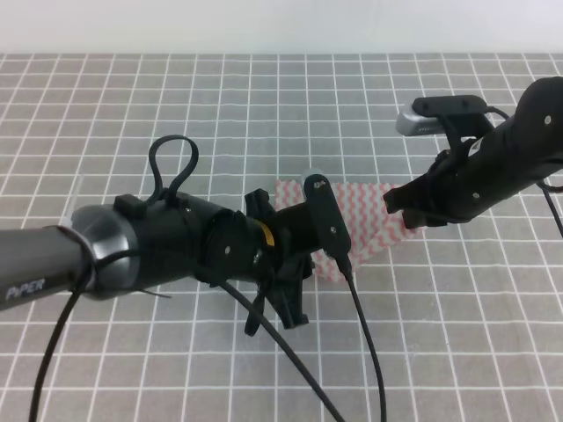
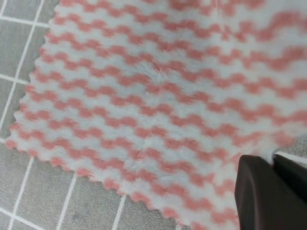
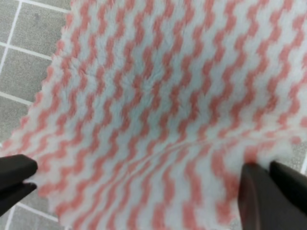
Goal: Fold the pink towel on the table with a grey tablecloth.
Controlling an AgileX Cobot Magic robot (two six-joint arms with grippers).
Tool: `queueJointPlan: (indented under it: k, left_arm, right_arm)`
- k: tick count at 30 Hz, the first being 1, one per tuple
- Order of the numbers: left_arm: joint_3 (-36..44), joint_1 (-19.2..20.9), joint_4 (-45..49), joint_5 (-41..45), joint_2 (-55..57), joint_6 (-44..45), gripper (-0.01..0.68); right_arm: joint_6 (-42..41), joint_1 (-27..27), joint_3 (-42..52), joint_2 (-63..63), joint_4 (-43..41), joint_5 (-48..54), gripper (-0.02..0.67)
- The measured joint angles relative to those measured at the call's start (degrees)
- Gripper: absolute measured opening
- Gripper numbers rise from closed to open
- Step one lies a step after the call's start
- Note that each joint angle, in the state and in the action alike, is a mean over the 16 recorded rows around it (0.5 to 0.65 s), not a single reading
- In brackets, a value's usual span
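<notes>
In the lower left of the high view the left arm (image 1: 114, 251) fills the frame, and its left gripper (image 1: 303, 255) covers the left edge of the towel (image 1: 374, 220). Only one dark finger (image 2: 261, 194) shows at the lower right of its wrist view, lying on the towel edge, so I cannot tell if this gripper is spread or pressed together.

The right gripper (image 3: 139, 187) is spread: one finger (image 3: 14, 175) is at the lower left of its wrist view and the other at the lower right, with the towel raised in a ridge between them.

I judge that the main risk is a poor hold. The cloth is thin and soft, so the fingers may pinch only a small fringe and it can slip out when lifted. If the left side is not gripped, the towel may drag over the tablecloth (image 1: 106, 114) and the fold will be crooked.

The towel is fluffy, with pink and white zigzag stripes and a pinked, slightly frayed edge. It lies near the middle of the table, a little to the right. The tablecloth is flat grey with thin white lines making squares, reaching to the far upper edge.
</notes>
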Motion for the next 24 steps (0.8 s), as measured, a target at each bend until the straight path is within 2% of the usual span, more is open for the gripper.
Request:
queueJointPlan:
  k: [24]
  left_arm:
    - [-3.7,3.82,2.51,-0.41,1.79,-4.58,-0.002]
  right_arm:
    - [0.23,-0.01,0.06,0.04,-2.92,3.37,-0.016]
